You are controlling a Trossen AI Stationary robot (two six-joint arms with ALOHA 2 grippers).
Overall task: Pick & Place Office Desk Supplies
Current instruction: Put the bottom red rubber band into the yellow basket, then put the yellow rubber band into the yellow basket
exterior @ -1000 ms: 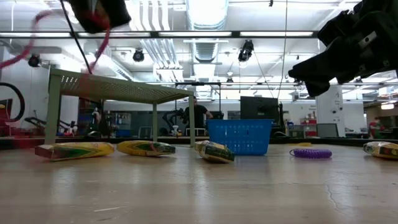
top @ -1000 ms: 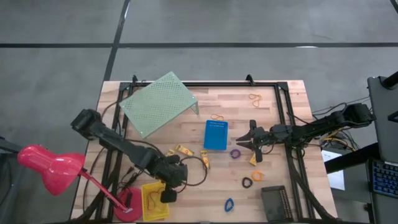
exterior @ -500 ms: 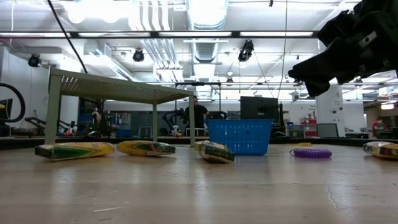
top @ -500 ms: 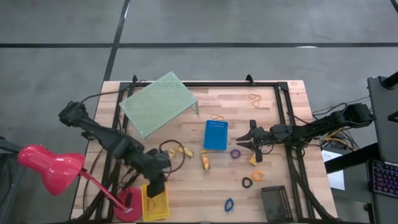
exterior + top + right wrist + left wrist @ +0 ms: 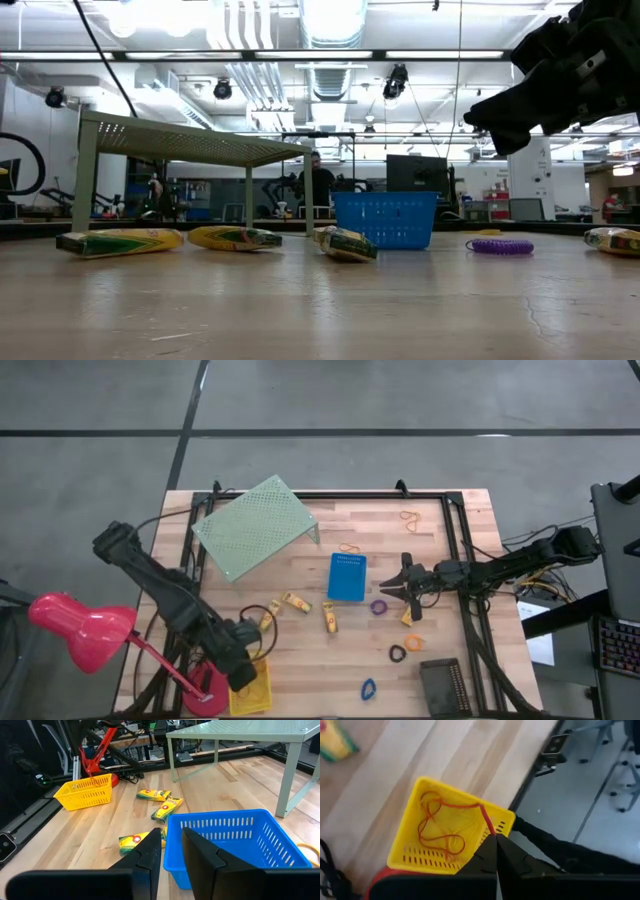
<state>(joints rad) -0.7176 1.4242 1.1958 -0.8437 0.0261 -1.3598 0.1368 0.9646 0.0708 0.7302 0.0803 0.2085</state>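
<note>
My left gripper hangs over the yellow bin at the table's near left, shut on a tan-orange rubber band whose loops lie in the bin. My right gripper is held level just right of the blue bin, narrowly open with nothing between its fingers. Yellow-gold pieces lie flat on the table left of the blue bin, and another lies near the right gripper. A purple ring, a black ring, an orange ring and a blue ring rest on the wood. My left gripper pinches one strand of the rubber band between its two shut fingertips, coming from above and slanting down. That strand rises over the bin's rim to the fingers. The rest of the band lies slack in loops on the bin's floor.
A pale green perforated riser stands at the far left. A black bin sits at the near right. Loose rubber bands lie farther back. A red lamp with its base stands beside the yellow bin.
My left gripper has moved toward the table's left and near edge, from beside the yellow bin to above it, rising a little and rolling about its own axis. It has stayed shut.
</note>
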